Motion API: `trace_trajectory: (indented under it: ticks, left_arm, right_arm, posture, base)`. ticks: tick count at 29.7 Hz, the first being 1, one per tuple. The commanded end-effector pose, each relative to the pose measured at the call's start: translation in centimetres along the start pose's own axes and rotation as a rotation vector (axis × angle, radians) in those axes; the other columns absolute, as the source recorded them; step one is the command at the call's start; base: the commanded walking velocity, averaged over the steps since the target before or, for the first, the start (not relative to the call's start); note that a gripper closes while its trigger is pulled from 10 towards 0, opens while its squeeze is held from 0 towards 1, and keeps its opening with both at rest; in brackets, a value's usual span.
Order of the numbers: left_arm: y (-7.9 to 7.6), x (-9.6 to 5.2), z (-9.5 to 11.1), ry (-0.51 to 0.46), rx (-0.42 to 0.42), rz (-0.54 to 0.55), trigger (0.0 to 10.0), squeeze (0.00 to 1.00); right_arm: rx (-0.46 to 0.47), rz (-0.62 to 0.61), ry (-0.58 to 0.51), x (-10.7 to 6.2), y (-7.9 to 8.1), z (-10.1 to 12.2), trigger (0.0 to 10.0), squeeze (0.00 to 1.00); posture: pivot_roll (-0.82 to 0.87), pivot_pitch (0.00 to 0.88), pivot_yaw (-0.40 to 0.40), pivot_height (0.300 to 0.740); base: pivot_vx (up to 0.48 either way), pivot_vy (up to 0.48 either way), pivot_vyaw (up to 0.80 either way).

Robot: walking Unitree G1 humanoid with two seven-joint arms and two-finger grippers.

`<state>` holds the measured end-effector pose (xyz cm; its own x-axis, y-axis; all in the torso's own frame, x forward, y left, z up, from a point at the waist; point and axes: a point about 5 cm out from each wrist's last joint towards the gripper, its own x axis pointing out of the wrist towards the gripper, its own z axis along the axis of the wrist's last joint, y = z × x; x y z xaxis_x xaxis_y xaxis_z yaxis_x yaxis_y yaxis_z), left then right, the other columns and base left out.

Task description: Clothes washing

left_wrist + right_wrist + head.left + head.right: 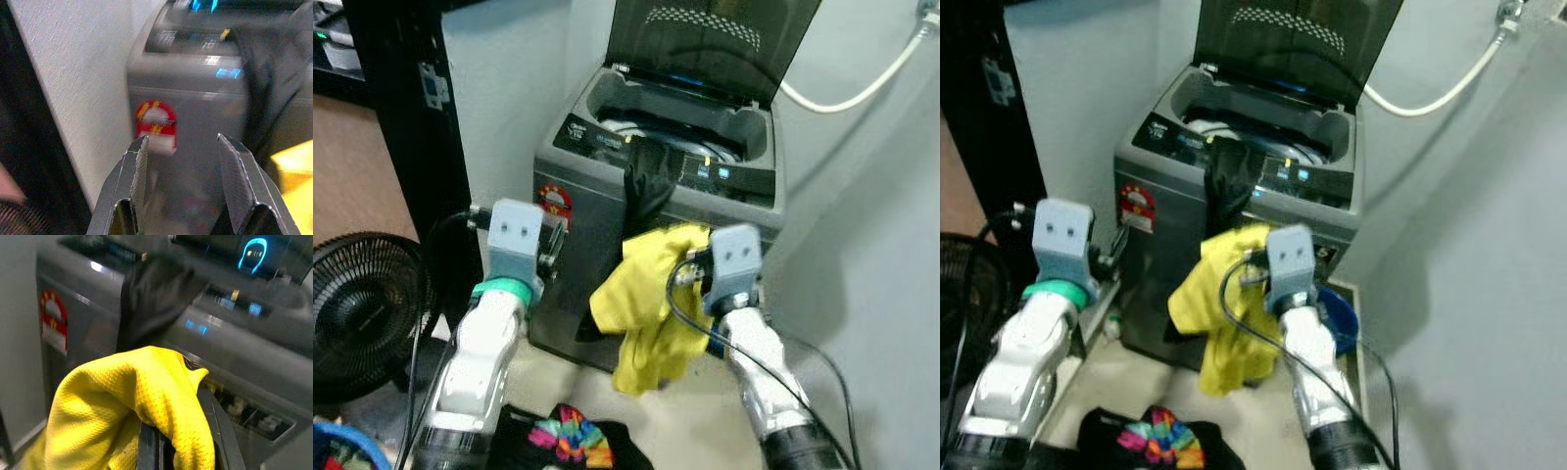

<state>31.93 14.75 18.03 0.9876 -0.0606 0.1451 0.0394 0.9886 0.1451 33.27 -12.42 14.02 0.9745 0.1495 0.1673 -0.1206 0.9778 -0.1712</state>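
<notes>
Yellow mesh-knit garment (651,299) hanging in front of the grey top-loading washing machine (597,255), draped over the right gripper (178,431); black fingers (215,426) closed together on the cloth, folds trailing down toward the floor. Black garment (644,181) lying over the machine's front edge, spilling from the drum opening down past the control panel (724,176) with blue lights glowing. Dark lid (705,39) standing raised at the back edge. Left gripper (183,169) hovering near the machine's front left corner, fingers (134,171) spread wide apart and gripping nothing, facing the red round sticker (155,125). Black fan (362,308) standing on the floor well left of the machine. Multicoloured patterned cloth on black fabric (570,436) lying on the floor between the arms.
</notes>
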Motion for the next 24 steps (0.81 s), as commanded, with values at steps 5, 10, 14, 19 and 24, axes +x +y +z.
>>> trace_trajectory:
  ticks: [5, 10, 14, 19, 24]
  left_arm:
    - [-0.57, 0.09, 0.22, -0.015, 0.003, -0.023, 10.0, 0.0]
    - [-0.59, 0.22, 0.21, -0.015, 0.01, -0.02, 10.0, 0.0]
    - [-0.54, 0.28, 0.34, -0.023, 0.004, -0.015, 10.0, 0.0]
    - [-0.55, 0.23, 0.35, -0.038, -0.003, -0.014, 10.0, 0.0]
    - [-0.78, 0.18, 0.03, -0.033, 0.002, -0.022, 10.0, 0.0]
  right_arm:
    - [-0.008, -0.022, -0.038, 0.11, -0.63, 0.58, 10.0, 0.0]
    - [-0.006, -0.023, -0.052, 0.28, -0.64, 0.83, 10.0, 0.0]
    - [-0.008, -0.024, -0.062, 0.35, -0.64, 0.8, 10.0, 0.0]
    - [-0.016, -0.021, -0.064, 0.37, -0.57, 0.36, 10.0, 0.0]
    - [-0.02, -0.019, -0.057, 0.32, -0.55, 0.06, 10.0, 0.0]
  posture:
    - [0.13, 0.0, -0.04, 0.74]
    - [0.13, 0.0, -0.038, 0.74]
    - [0.13, 0.0, -0.04, 0.74]
    - [0.13, 0.0, -0.041, 0.74]
    - [0.13, 0.0, -0.041, 0.74]
  base:
    - [0.0, 0.0, 0.0]
    - [0.0, -0.48, 0.0]
    - [0.0, -0.245, 0.0]
    - [0.0, 0.0, 0.0]
    - [0.0, 0.0, 0.0]
